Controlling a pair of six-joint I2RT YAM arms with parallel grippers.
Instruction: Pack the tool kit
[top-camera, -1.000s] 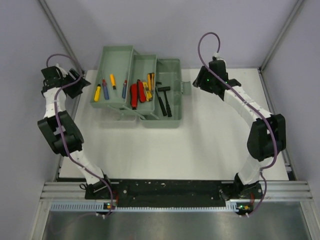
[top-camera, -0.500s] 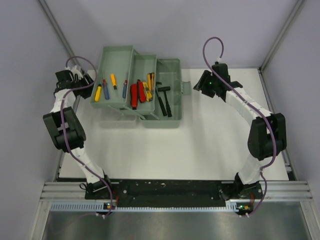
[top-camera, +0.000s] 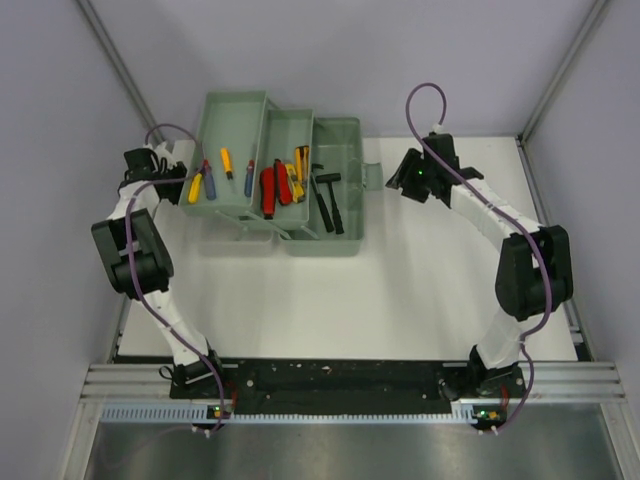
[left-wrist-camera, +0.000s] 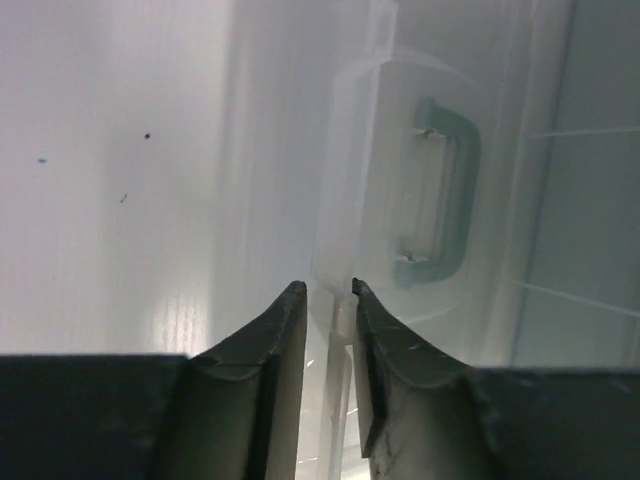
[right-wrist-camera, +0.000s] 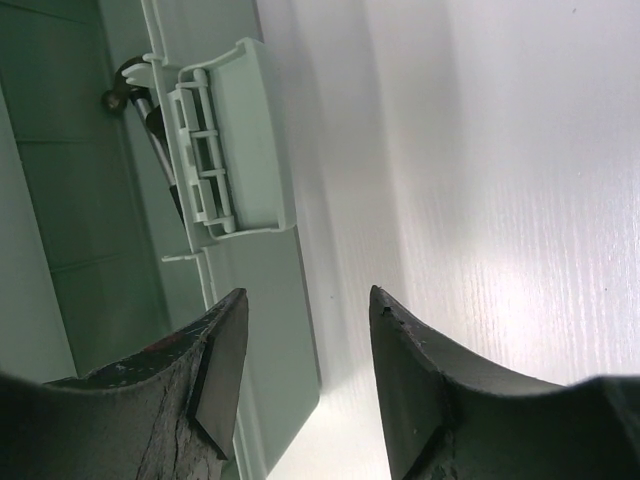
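Open toolbox (top-camera: 345, 135) at eleven o'clock on the surface (top-camera: 400, 290), tools (top-camera: 275, 185) aboard. The left fingers (left-wrist-camera: 270, 350) pinch its translucent lid (left-wrist-camera: 350, 150) — the right fingers (right-wrist-camera: 410, 380), spread, hover beside the latch (right-wrist-camera: 235, 140). Closing likely follows — the left side swinging over the base.

The left gripper (top-camera: 178, 175) has swung in from the table's left side and now sits right at the toolbox's (top-camera: 342, 128) left end. The right gripper (top-camera: 397, 183) has drifted slightly nearer the arm bases, beside the latch (top-camera: 372, 175)
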